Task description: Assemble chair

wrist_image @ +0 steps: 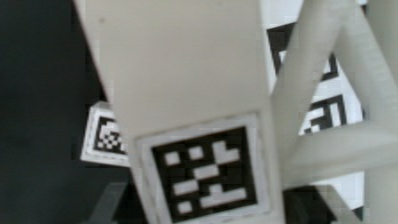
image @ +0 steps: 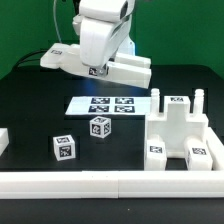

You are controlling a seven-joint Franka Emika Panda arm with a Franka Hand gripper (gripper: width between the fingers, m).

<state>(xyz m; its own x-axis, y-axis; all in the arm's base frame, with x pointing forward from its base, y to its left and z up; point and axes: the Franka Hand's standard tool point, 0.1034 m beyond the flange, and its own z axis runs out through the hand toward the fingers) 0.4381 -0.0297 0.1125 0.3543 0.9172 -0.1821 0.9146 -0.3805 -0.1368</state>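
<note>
My gripper (image: 99, 66) hangs above the back of the table, shut on a flat white slab (image: 128, 70) of the chair and holding it clear of the table. In the wrist view the slab (wrist_image: 169, 90) and its square tag (wrist_image: 210, 172) sit between the two dim fingers (wrist_image: 107, 198), with the gripper (wrist_image: 222, 203) closed on its edges. White crossed bars of an X-braced panel (wrist_image: 331, 55) show close beside the slab. A white built-up chair part with upright pegs (image: 180, 128) stands at the exterior view's right. Two small tagged blocks (image: 100, 127) (image: 64, 149) lie in front.
The marker board (image: 112, 103) lies flat under the held slab; its tags also show in the wrist view (wrist_image: 107, 132). The long white border rail (image: 100, 185) runs along the front. A white piece (image: 3, 140) sits at the exterior view's left edge.
</note>
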